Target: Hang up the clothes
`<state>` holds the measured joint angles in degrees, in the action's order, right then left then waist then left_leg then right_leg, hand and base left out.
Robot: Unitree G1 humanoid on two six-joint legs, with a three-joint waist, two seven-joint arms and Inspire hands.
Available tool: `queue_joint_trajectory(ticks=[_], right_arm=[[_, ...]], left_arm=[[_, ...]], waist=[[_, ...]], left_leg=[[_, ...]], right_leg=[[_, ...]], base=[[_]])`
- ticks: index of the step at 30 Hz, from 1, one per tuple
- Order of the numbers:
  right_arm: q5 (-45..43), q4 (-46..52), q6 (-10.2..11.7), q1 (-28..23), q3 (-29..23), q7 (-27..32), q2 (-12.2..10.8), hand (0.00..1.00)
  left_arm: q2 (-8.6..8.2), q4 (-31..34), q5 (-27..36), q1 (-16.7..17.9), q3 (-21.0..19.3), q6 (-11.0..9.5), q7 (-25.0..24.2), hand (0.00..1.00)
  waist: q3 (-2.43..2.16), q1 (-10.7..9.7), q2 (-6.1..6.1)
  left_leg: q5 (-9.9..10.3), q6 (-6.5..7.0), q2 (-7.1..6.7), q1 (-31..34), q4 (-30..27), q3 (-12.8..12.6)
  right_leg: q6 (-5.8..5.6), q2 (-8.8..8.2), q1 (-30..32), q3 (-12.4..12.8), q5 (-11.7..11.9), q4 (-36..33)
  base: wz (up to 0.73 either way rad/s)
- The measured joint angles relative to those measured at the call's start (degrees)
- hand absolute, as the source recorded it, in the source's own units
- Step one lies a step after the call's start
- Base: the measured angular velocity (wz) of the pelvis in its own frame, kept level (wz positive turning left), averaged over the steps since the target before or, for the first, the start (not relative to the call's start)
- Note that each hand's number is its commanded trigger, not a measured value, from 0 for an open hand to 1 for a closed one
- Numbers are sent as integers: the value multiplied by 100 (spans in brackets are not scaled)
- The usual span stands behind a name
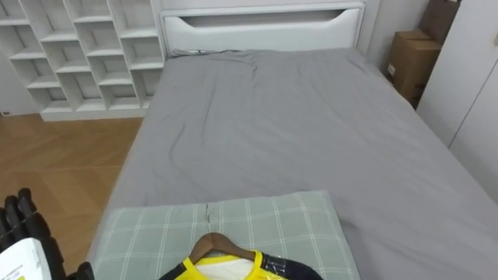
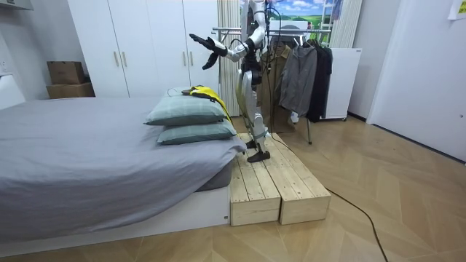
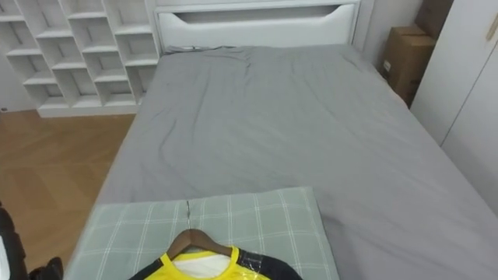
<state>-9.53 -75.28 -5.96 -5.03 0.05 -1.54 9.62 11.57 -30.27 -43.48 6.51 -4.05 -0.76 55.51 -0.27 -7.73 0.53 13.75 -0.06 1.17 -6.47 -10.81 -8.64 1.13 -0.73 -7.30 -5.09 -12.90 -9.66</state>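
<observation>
Yellow and black, the jersey (image 1: 226,270) sits on a wooden hanger (image 1: 212,243) and lies on the green checked pillow (image 1: 264,222) at the near end of the grey bed (image 1: 296,124), untouched. The left hand (image 1: 19,211) is raised near the pillow, fingers straight, holding nothing. Pick-up and hanging both look undone; the clothes rack (image 2: 222,30) behind the robot carries dark garments (image 2: 300,73). The cube shelf's (image 1: 78,54) compartments appear bare; the cardboard box (image 1: 410,56) looks shut

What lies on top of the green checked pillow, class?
A yellow and dark garment on a wooden hanger lies on the pillow. The pillow's part beneath the garment is covered.
</observation>
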Motion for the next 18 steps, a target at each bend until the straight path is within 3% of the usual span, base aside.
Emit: queue_joint_trajectory(ticks=[10,14,18], right_arm=[[-6,-43,-37,-5,118,-116,1,0],[5,-62,-31,10,192,-112,2,0],[6,-78,-28,48,216,-109,-1,0]], left_arm=[[9,-1,-247,-84,6,41,-136,0],[14,-13,-238,-200,139,50,-218,0],[20,-17,-235,-221,249,48,-247,0]], waist=[[28,-58,22],[82,-62,63],[85,-147,77]], left_leg=[[0,0,-5,26,-8,-11],[0,0,-3,32,-7,-9],[0,0,3,20,-3,-57]], right_leg=[[0,-7,32,20,0,-1],[0,-3,34,19,0,5],[1,3,35,34,1,3]], base=[[0],[0],[-2]])
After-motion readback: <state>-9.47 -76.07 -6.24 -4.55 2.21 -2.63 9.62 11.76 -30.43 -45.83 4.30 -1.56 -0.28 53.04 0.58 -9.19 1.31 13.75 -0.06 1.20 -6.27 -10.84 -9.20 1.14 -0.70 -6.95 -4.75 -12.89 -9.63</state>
